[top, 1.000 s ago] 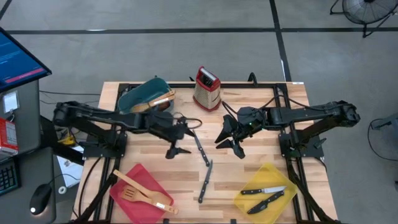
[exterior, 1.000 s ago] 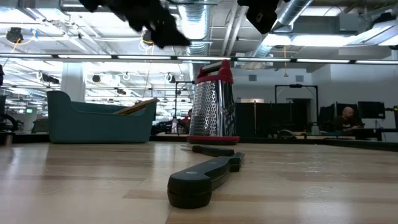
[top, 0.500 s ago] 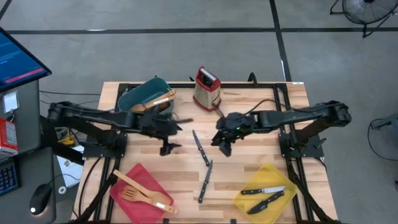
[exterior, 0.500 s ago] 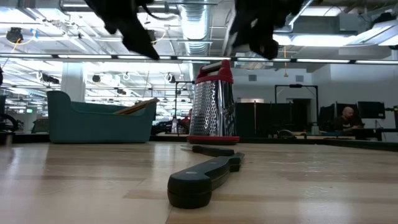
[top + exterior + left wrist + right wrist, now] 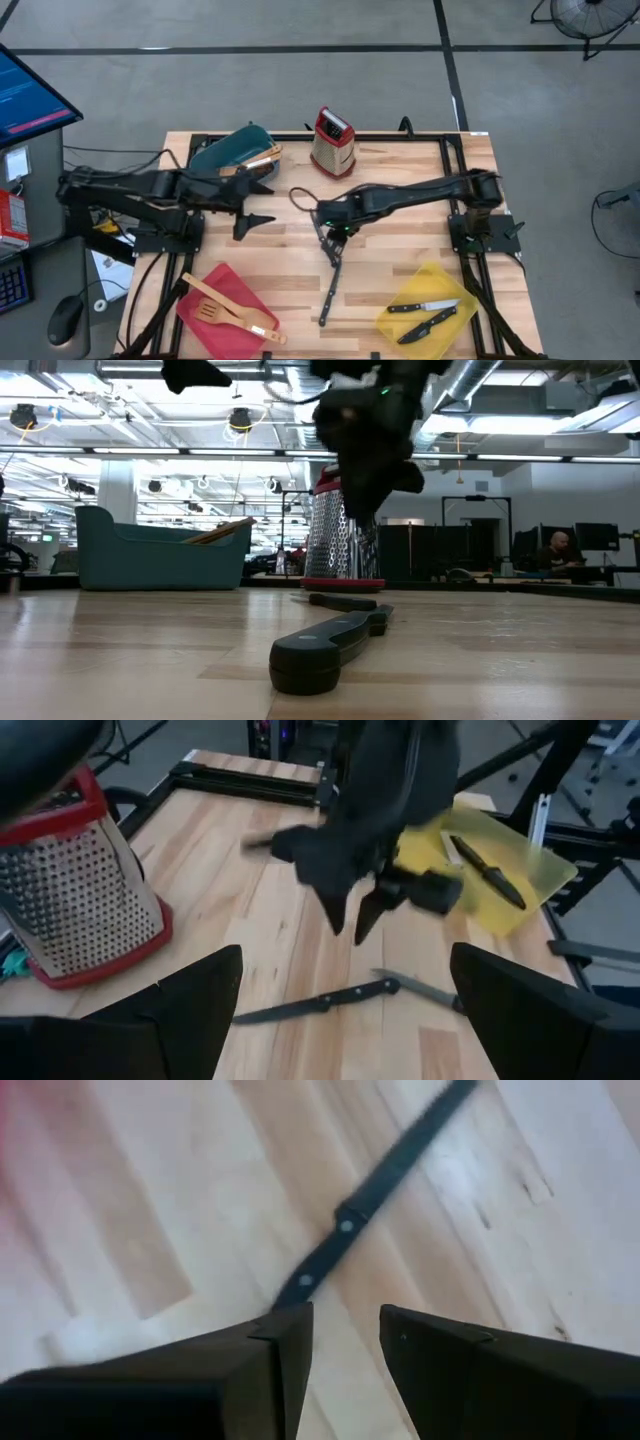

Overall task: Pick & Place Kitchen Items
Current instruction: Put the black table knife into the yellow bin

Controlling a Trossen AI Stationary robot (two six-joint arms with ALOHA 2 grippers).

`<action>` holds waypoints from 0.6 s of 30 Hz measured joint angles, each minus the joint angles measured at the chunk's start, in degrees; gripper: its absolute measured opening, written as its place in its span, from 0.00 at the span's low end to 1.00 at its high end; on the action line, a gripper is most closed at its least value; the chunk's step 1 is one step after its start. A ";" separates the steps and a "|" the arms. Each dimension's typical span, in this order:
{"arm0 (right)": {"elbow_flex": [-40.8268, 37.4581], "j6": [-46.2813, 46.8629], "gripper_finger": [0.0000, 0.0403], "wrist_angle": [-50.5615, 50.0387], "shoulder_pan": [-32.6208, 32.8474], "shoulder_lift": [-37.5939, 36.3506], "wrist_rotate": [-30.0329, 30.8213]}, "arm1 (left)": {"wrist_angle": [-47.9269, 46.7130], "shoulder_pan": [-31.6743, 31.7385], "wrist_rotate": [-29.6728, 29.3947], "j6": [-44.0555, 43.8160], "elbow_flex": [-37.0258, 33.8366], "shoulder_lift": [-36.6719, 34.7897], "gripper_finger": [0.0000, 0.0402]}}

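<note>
Two black-handled knives lie flat on the table, end to end: a far one [image 5: 322, 238] and a near one [image 5: 331, 292]. My right gripper [image 5: 329, 229] hangs over the far knife, pointing steeply down. It is open by a narrow gap with nothing in it, and the right wrist view shows the riveted handle [image 5: 345, 1228] just ahead of the fingertips. My left gripper [image 5: 252, 220] is open wide, drawn back at the left, clear of everything. Wooden utensils lie in the teal bin [image 5: 232, 152] and the red bin [image 5: 222, 300]; two knives lie in the yellow bin [image 5: 430, 308].
The red-topped steel grater [image 5: 333, 142] stands upright at the far middle, just behind the right arm. The teal bin is at the far left, the red bin at the near left, the yellow bin at the near right. Bare wood lies between the bins.
My right gripper has swung toward the table's left and come down, tipping from nearly level to steeply downward over the far knife. My left gripper has pulled back toward the left edge and risen. Both knives have stayed where they were.
</note>
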 joint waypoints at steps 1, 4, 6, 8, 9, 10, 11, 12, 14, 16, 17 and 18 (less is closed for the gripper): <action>2.24 0.10 0.32 -2.21 0.00 1.88 0.54 | -0.01 0.00 0.00 -0.02 -0.02 -0.51 0.85; 7.36 0.11 0.32 -6.82 0.02 6.83 1.57 | 0.06 0.00 0.00 0.00 -0.02 -1.39 0.85; 9.58 0.03 0.32 -6.30 0.09 9.57 1.55 | 0.00 -0.02 0.02 0.00 -0.02 -1.61 0.85; 10.89 0.09 0.33 -6.73 0.27 11.93 1.49 | -0.02 -0.02 0.02 0.04 -0.02 -1.65 0.85; 11.40 0.09 0.34 -6.78 0.31 13.05 1.34 | -0.04 -0.01 0.01 0.04 -0.02 -1.61 0.85; 11.62 0.11 0.36 -7.11 0.32 14.03 0.92 | -0.08 -0.02 0.03 0.05 -0.02 -1.59 0.85; 11.88 0.13 0.37 -7.33 0.34 14.90 0.15 | -0.15 -0.02 0.02 0.05 -0.02 -1.60 0.85; 12.19 0.35 0.39 -7.06 0.33 15.64 -0.84 | -0.33 0.00 0.02 0.07 -0.02 -1.61 0.85; 12.42 0.60 0.44 -6.88 0.33 16.30 -2.45 | -1.34 -0.02 0.02 0.09 -0.02 -1.61 0.85; 12.44 0.95 0.49 -6.13 0.33 16.28 -2.98 | -2.17 -0.02 0.04 0.12 -0.02 -2.34 0.85; 12.46 1.49 0.52 -5.57 0.33 16.28 -2.81 | -2.60 -0.02 0.03 0.11 -0.02 -2.86 0.85; 12.46 1.96 0.54 -5.38 0.33 16.28 -2.23 | -2.67 -0.02 0.04 0.11 -0.02 -3.51 0.85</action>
